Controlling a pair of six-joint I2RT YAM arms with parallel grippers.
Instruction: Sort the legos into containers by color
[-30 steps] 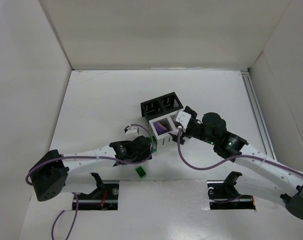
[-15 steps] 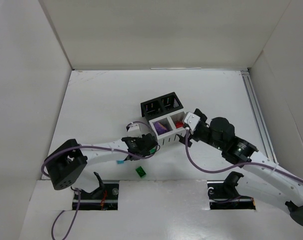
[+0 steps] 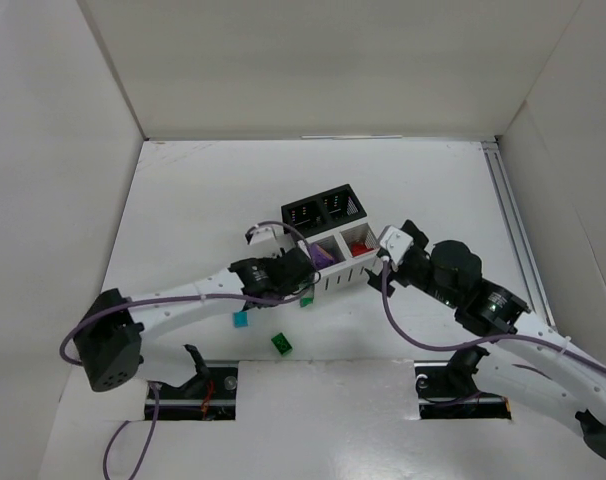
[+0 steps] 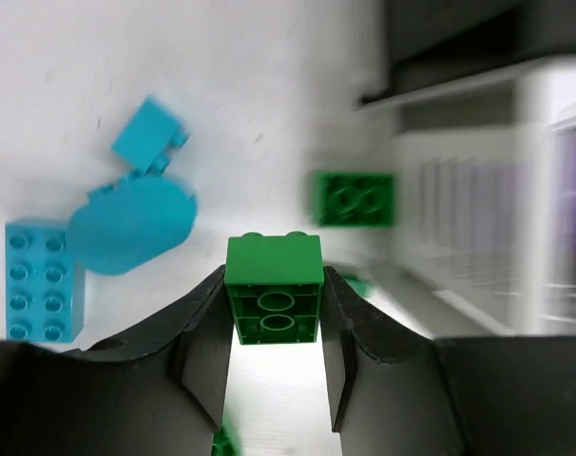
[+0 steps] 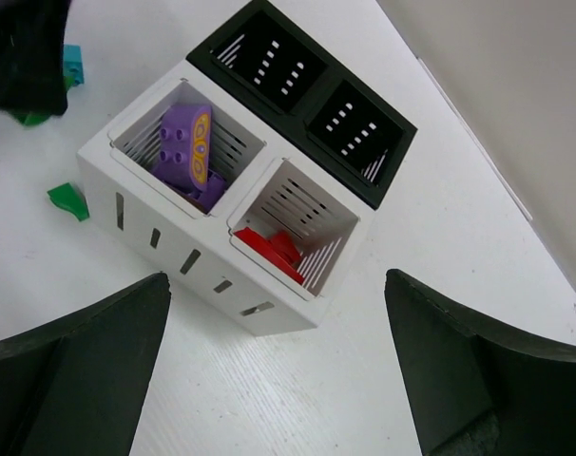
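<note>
My left gripper (image 4: pixel 274 328) is shut on a green lego (image 4: pixel 274 288), held between its black fingers just left of the white container (image 3: pixel 335 262). In the top view the left gripper (image 3: pixel 299 274) sits against that bin's left end. The white container (image 5: pixel 212 218) holds a purple lego (image 5: pixel 186 152) in one cell and red legos (image 5: pixel 272 251) in the other. The black container (image 5: pixel 307 93) stands behind it. My right gripper (image 5: pixel 278 380) is open and holds nothing, just right of the white bin.
Loose on the table are several green legos (image 4: pixel 355 198), several teal legos (image 4: pixel 39 280) and a teal rounded piece (image 4: pixel 131 226). From above, a green lego (image 3: pixel 282 343) and a teal lego (image 3: pixel 240 320) lie near the front edge. White walls enclose the table.
My left gripper has closed on the green lego and shifted up toward the white bin, uncovering a teal lego. My right arm has drawn back to the right, still open.
</note>
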